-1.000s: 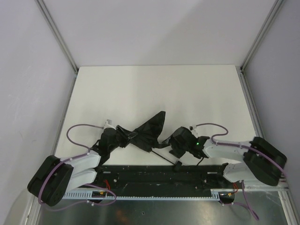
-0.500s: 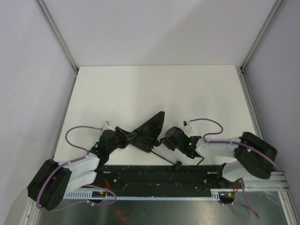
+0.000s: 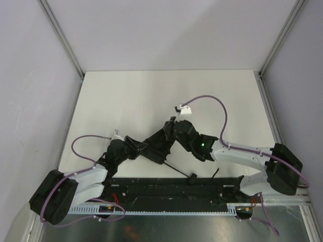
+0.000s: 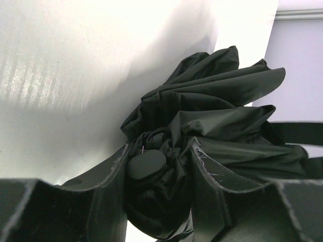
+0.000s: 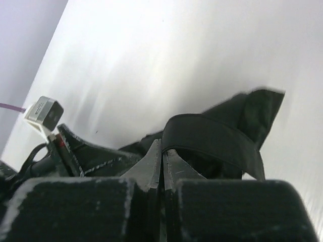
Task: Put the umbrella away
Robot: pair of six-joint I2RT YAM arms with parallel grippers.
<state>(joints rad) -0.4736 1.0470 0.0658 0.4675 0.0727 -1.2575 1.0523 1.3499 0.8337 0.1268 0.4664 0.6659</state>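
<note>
Two grippers at one umbrella (image 3: 156,142), near middle of table (image 3: 151,91); left gripper (image 4: 159,151) clamps bunched canopy end; long axis runs left-far to right-near; right gripper (image 5: 162,154) pressed closed at far tip by strap (image 5: 212,138); I cannot confirm pinch.
</note>
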